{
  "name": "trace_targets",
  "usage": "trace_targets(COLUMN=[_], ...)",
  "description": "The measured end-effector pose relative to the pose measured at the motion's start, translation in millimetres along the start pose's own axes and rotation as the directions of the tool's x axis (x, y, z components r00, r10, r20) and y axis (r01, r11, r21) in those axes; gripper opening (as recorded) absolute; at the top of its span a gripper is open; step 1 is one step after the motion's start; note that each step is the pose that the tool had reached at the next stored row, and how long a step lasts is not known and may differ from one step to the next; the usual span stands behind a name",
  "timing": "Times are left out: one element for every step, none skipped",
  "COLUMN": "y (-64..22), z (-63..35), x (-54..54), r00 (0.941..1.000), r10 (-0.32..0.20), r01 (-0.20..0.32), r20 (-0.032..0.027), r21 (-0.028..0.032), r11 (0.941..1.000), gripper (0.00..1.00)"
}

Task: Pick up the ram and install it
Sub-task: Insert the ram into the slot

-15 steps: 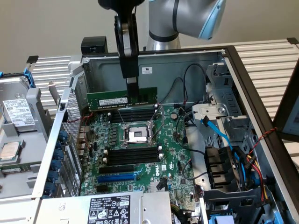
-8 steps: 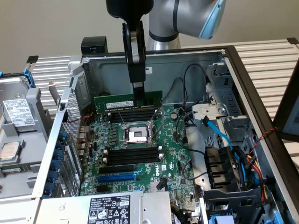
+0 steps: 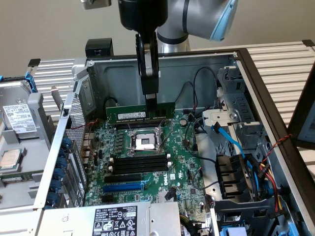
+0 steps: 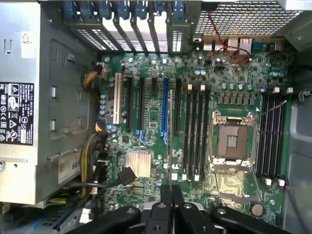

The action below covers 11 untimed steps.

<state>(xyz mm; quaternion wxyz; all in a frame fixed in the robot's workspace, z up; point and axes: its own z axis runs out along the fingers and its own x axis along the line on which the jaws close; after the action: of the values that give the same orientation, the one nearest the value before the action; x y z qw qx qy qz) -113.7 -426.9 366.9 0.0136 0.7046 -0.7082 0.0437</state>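
Observation:
The ram (image 3: pixel 129 113) is a long green stick with a white label, held level and on edge inside the open computer case. My gripper (image 3: pixel 151 102) is shut on it near its end toward the exterior view's right. The stick hangs just over the black memory slots (image 3: pixel 138 126) behind the CPU socket (image 3: pixel 145 142); I cannot tell whether it touches them. A second bank of black slots (image 3: pixel 140 162) lies in front of the socket. In the wrist view the ram (image 4: pixel 170 146) shows edge-on as a thin line rising from my gripper (image 4: pixel 170 197) above the motherboard (image 4: pixel 146 141).
A blue expansion slot (image 3: pixel 123 187) and the power supply (image 3: pixel 118 219) lie nearer the camera. Blue and black cables (image 3: pixel 231 142) and a drive cage (image 3: pixel 241 187) crowd the exterior view's right. The case's back wall (image 3: pixel 123 83) stands just behind the ram. A loose hard drive (image 3: pixel 19 118) lies outside at left.

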Motion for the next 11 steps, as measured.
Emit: trace_targets(y=[-0.2, -0.4, -0.6, -0.8, -0.9, -0.9, -0.9, -1.0, -1.0, -1.1, -1.1], z=[1.8, 3.5, 5.3, 7.2, 8.8, 10.5, 12.2, 14.1, 15.8, 17.5, 19.2], x=[-0.8, -1.7, -2.5, -3.4, -4.3, -5.5, -6.7, -8.0, -9.2, -10.4, -11.7], r00=[1.0000, 1.0000, 1.0000, 1.0000, 0.9999, 0.9999, 0.9999, 0.9999, 0.9998, 0.9998, 0.9998], r10=[0.002, 0.004, 0.006, 0.009, 0.011, 0.013, 0.015, 0.016, 0.018, 0.019, 0.021], r01=[-0.002, -0.004, -0.006, -0.009, -0.011, -0.013, -0.015, -0.016, -0.018, -0.019, -0.021], r20=[0.0000, 0.0000, 0.0000, -0.0002, -0.0004, -0.0005, -0.0005, -0.0005, -0.0006, -0.0008, -0.0008], r21=[-0.0003, -0.0005, -0.0007, -0.0010, -0.0014, -0.0016, -0.0018, -0.0019, -0.0021, -0.0023, -0.0025], r11=[1.0000, 1.0000, 1.0000, 1.0000, 0.9999, 0.9999, 0.9999, 0.9999, 0.9998, 0.9998, 0.9998], gripper=[0.12, 0.12, 0.12, 0.12, 0.12, 0.12, 0.12, 0.12, 0.12, 0.12, 0.12])
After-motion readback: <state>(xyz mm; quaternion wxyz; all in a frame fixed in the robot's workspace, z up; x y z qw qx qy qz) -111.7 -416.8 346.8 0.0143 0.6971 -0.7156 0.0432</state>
